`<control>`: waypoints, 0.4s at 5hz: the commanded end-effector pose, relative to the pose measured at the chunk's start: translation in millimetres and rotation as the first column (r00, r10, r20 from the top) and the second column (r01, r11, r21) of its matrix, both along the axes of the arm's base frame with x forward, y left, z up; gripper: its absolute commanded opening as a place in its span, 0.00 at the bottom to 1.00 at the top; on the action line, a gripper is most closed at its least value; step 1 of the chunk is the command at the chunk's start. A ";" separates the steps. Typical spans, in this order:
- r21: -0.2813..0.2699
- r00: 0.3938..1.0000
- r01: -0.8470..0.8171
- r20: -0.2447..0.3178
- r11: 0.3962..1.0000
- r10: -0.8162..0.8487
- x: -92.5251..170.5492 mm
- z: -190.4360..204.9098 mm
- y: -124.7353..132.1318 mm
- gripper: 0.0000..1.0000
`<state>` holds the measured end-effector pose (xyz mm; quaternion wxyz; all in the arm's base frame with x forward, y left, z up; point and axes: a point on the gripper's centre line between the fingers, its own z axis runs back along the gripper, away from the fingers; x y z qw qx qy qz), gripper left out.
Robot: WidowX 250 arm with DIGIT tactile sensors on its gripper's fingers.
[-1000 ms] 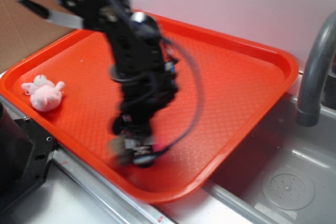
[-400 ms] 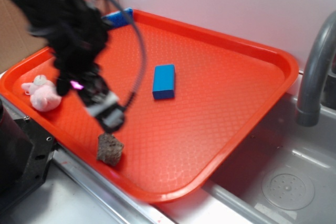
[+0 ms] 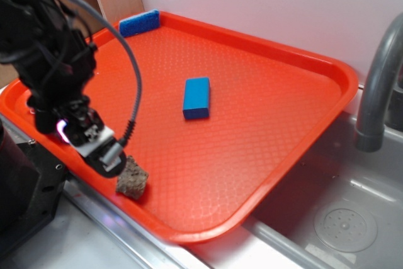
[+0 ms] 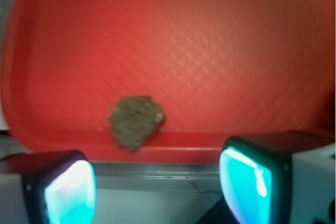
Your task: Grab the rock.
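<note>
Your rock (image 3: 133, 181) sits on the orange tray (image 3: 283, 124), hard against the tray's near rim, toward the right end of that edge. It is lumpy, brown-grey, rough all over. In the wrist view the rock (image 4: 136, 121) lies just inside the rim, ahead of the gripper and between the lines of the two pads, nearer the left one.

Your gripper (image 3: 107, 157) is low over the tray's near-left part, its tip just beside the rock; contact cannot be judged from the exterior view. The wrist view shows the fingers (image 4: 70, 187) spread wide with nothing between them. The gripper (image 4: 157, 184) holds nothing.

A blue block (image 3: 196, 97) lies near the tray's middle, well apart from the rock. A blue sponge (image 3: 139, 22) rests at the far-left corner. A grey faucet (image 3: 378, 86) stands at the right, over the sink (image 3: 343, 218).
</note>
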<state>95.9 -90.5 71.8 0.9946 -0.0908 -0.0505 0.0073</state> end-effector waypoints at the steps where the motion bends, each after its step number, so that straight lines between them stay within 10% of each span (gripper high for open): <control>1: -0.009 0.995 -0.060 -0.084 0.998 0.059 15.9 -36.8 -21.5 1.00; 2: 0.038 0.993 -0.030 -0.115 0.999 0.034 27.4 -53.8 -37.7 1.00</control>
